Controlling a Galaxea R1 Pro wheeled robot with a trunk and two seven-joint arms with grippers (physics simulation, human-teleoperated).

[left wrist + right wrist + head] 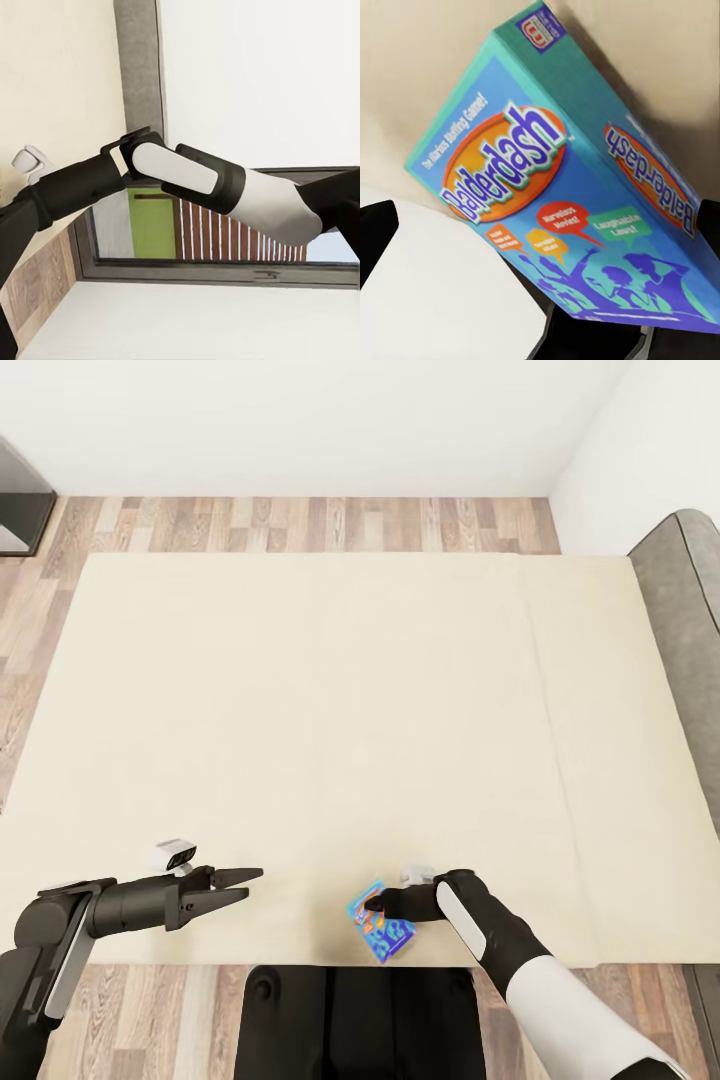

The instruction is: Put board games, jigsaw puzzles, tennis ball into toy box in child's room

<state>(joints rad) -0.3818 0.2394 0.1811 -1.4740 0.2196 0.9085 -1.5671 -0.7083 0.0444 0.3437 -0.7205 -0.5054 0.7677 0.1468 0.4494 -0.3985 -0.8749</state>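
A small blue board game (388, 936), printed "Balderdash" (547, 187), is tilted at the near edge of the cream bed (330, 690). My right gripper (372, 907) is shut on it, and in the right wrist view a dark fingertip shows on each side of the box. My left gripper (246, 886) hovers over the bed's near left part, open and holding nothing, its fingers pointing toward the right arm (187, 176). The toy box, the table and the other toys are out of view.
One seam (535, 690) splits the mattress toward its right side. A grey padded piece (690, 610) borders the bed on the right. Wood floor (300, 525) runs along the far side below a white wall. A dark furniture corner (20, 510) stands far left. My base (350, 1020) is against the near edge.
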